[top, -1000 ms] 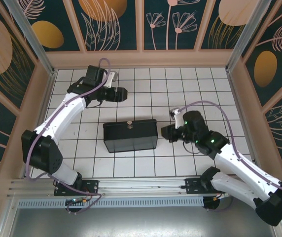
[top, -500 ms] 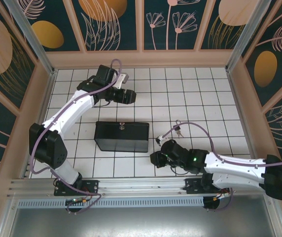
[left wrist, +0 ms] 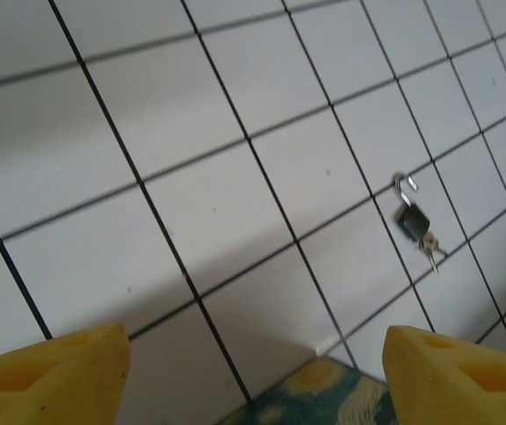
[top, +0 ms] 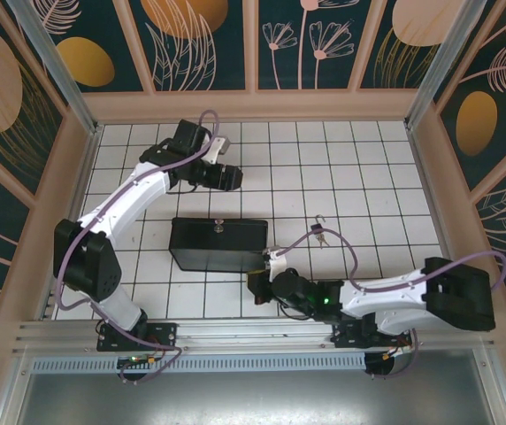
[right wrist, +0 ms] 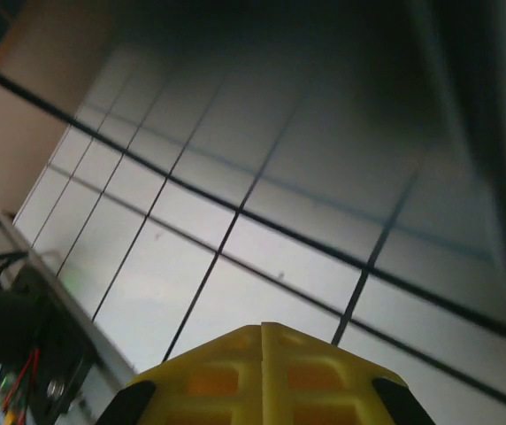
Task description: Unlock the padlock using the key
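I am holding my left gripper [top: 233, 178] wide open and empty, hovering over the tiled floor [top: 368, 168] beyond the far side of the dark box [top: 218, 245]. My right gripper [right wrist: 262, 335] is sitting pressed closed on nothing by the box's near right corner. The padlock [left wrist: 411, 215] is lying right of the box, with the key [left wrist: 430, 251] touching it.

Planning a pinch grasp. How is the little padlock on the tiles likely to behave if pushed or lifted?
The padlock is small, metal and lies flat on smooth tiles, so a push would probably slide it, not roll it. Its thin shackle looks swung open and may pivot if pinched. The key at its base would likely drag along.
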You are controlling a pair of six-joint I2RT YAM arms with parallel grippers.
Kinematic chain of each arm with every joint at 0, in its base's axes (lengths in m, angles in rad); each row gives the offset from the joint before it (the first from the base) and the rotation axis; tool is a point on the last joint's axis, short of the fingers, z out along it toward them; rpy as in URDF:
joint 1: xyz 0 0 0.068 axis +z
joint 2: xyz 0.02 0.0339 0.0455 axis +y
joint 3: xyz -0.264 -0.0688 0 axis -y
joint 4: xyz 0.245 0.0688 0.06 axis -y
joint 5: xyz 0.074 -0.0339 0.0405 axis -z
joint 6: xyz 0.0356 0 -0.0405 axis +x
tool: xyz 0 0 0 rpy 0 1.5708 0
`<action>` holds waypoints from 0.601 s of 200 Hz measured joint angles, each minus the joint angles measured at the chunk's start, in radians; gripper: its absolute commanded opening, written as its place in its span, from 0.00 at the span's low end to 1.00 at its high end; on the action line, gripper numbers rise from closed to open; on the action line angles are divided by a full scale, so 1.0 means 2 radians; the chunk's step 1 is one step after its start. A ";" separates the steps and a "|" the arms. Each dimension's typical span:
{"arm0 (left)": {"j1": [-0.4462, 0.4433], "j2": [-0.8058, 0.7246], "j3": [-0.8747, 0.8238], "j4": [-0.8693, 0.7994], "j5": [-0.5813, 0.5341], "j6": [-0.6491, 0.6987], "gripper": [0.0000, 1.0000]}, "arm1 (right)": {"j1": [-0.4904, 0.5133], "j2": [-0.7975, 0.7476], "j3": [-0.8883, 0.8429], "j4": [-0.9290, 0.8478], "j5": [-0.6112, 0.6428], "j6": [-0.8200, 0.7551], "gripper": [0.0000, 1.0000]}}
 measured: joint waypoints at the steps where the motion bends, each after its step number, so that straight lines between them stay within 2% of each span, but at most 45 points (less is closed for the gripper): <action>1: 0.000 -0.001 -0.001 0.000 0.000 0.000 0.75 | 0.000 0.002 0.000 0.003 0.001 -0.001 0.00; 27: -0.008 -0.020 -0.038 -0.005 0.016 0.000 0.74 | -0.012 0.082 0.000 0.127 0.043 -0.045 0.00; 60: -0.013 -0.036 -0.062 -0.007 0.042 0.000 0.73 | -0.069 0.181 0.003 0.260 0.058 -0.074 0.00; 96: -0.012 -0.039 -0.063 -0.001 0.055 -0.004 0.72 | -0.154 0.254 0.031 0.329 0.032 -0.087 0.00; 120: -0.005 -0.038 -0.062 0.012 0.052 -0.017 0.71 | -0.204 0.285 0.074 0.326 -0.004 -0.096 0.00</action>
